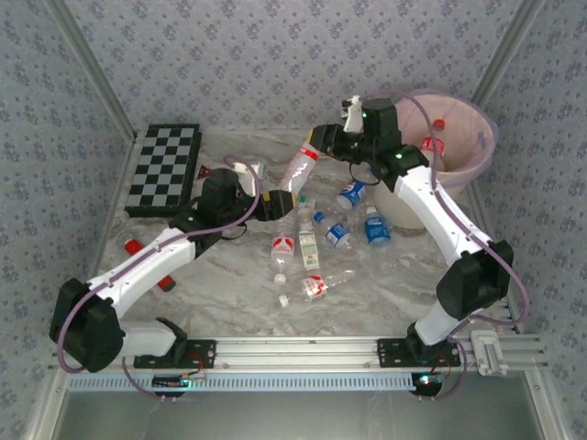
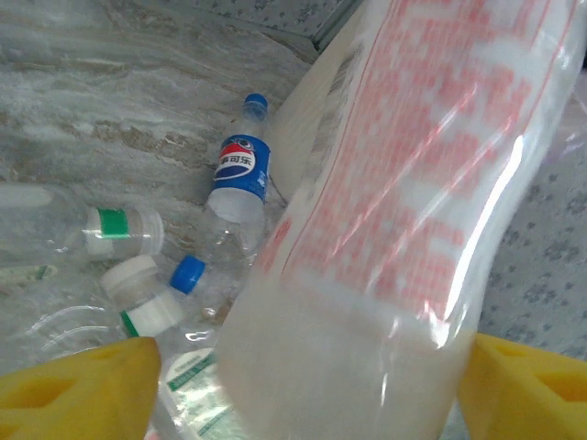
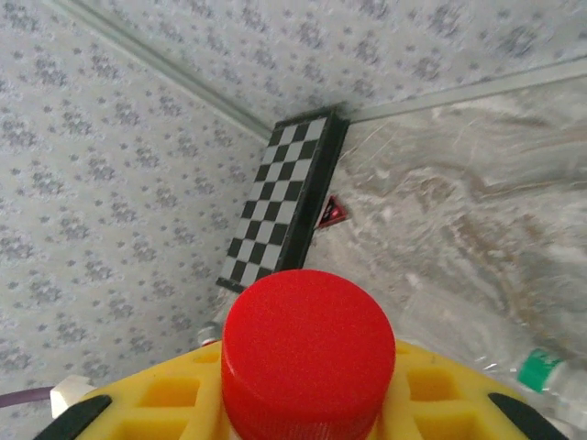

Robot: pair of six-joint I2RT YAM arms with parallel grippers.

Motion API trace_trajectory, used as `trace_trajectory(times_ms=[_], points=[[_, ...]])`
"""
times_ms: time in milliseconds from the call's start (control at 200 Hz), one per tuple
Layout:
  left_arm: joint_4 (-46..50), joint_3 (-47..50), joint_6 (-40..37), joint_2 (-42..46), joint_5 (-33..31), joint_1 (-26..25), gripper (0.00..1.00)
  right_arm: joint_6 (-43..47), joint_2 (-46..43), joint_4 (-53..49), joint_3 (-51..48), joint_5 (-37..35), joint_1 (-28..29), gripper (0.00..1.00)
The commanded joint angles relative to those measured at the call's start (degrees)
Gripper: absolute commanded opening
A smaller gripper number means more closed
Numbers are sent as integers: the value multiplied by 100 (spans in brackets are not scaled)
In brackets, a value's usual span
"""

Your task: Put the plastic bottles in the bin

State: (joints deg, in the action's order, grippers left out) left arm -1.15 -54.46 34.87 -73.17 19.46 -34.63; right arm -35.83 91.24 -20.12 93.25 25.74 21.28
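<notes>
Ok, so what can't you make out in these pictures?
- Top view: part of the inside of the bin, behind the right arm.
- Left wrist view: the table behind the red-label bottle, whose top is cut off by the edge.
- Right wrist view: that bottle's body, hidden under its red cap; a bottle with a green band, cut by the edge.

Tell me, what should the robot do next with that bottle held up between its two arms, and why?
Probably the right arm should carry the red-capped bottle over the bin. Its jaws are shut on the red cap, while the left jaws stand open around the bottle's base, so nothing seems to hold it back, and the bin sits close by.
</notes>
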Motion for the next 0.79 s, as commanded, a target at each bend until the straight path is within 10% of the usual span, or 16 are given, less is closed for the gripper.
trace_trajectory(times_ms=[0,430,790], points=[[202,-190,-133,188,-341,1,97,826,-538,-973,806,-667,-257,22],[399,-520,-197,-440,-351,9,99,2438,-1705,-2324,1656,-2990,-2225,6],[961,-425,-358,-32,-738,1,99,3283,-500,-2197,1873,-4022,-2573,0]])
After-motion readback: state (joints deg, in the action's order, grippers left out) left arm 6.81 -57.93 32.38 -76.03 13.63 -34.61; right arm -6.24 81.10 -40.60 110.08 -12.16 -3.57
